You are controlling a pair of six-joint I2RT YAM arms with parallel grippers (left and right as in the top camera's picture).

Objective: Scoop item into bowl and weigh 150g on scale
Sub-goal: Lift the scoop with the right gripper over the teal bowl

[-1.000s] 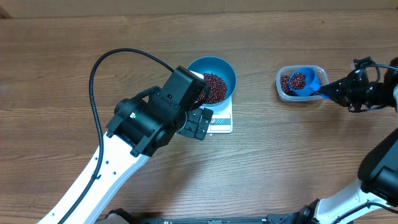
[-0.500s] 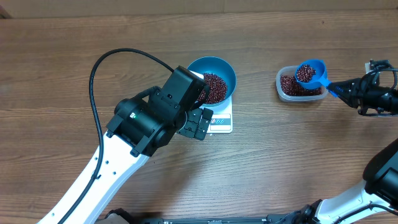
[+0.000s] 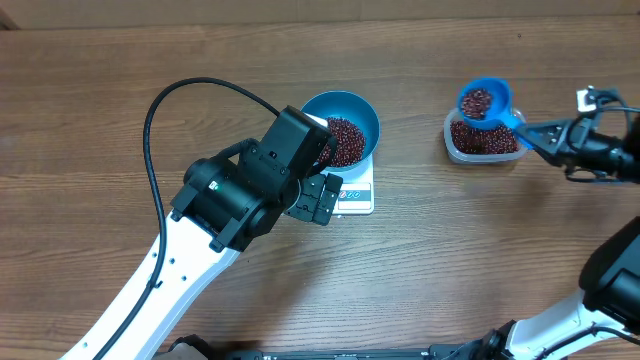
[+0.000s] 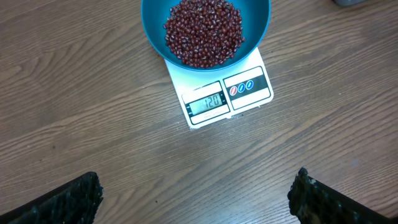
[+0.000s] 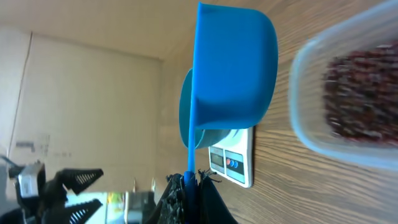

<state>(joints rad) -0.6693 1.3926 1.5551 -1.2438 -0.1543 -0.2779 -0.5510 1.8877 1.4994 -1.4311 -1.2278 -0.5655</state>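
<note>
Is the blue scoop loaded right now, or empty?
Loaded. The overhead view shows red-brown beans heaped inside the scoop, which the right gripper holds by its handle over the tub's edge.

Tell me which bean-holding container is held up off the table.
The small blue scoop, held by its handle in the right gripper; the teal bowl sits on the scale, the clear tub on the table.

We're looking at a robotics lab bench rather than a home kitchen: a wood-grain table (image 3: 90,90) carries two white-and-black robot arms, the left arm (image 3: 200,240) with a black cable (image 3: 150,120) looping above it, the right arm (image 3: 612,262) at the table's edge. The kitchen touches are a small white scale (image 4: 224,93) and a clear tub (image 3: 483,158) of beans (image 3: 478,138). In the right wrist view there's a plain beige wall (image 5: 93,106) with blurred gear (image 5: 56,186) below it.
</note>
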